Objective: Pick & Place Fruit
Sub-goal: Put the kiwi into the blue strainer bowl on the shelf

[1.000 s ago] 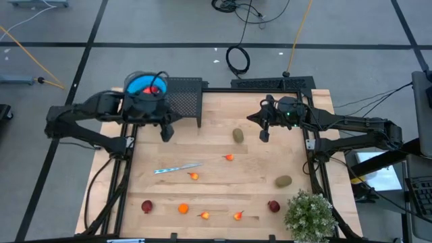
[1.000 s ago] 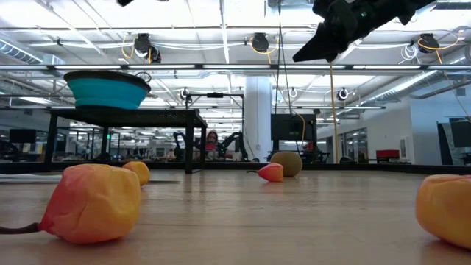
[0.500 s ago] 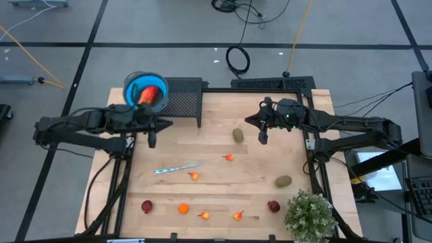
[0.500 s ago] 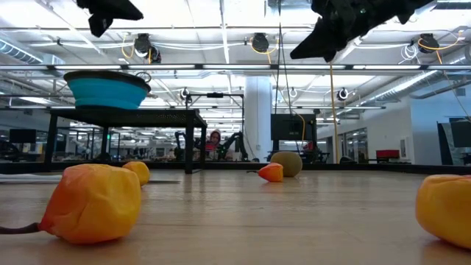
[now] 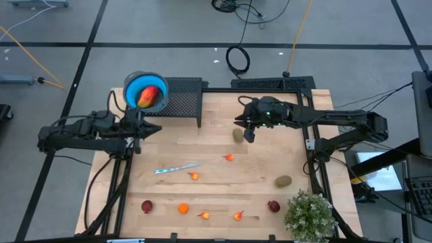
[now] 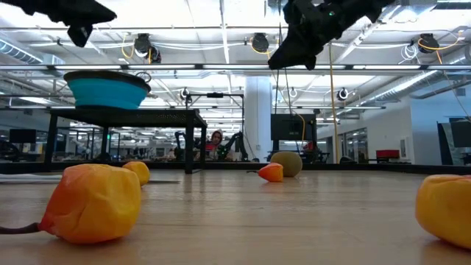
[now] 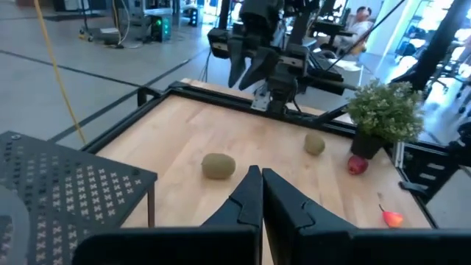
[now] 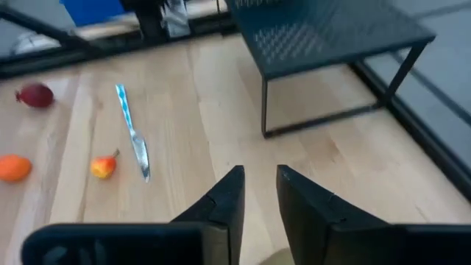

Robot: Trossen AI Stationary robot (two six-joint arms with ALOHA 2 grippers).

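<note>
Line up over the kiwi before you drop.
Your right gripper (image 5: 247, 133), fingers slightly parted and empty, hangs just beside the kiwi (image 5: 238, 135) lying mid-table; open wider and centre it first.

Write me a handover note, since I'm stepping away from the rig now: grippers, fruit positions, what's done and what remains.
Left gripper: shut, empty, at the table's left edge near the blue bowl.
Right gripper: fingers slightly apart, empty, just above the back kiwi.
Done: one orange-red fruit lies in the bowl.
Left on the table: second kiwi, two dark red fruits, five small orange ones; the nearest to the knife is at.
</note>
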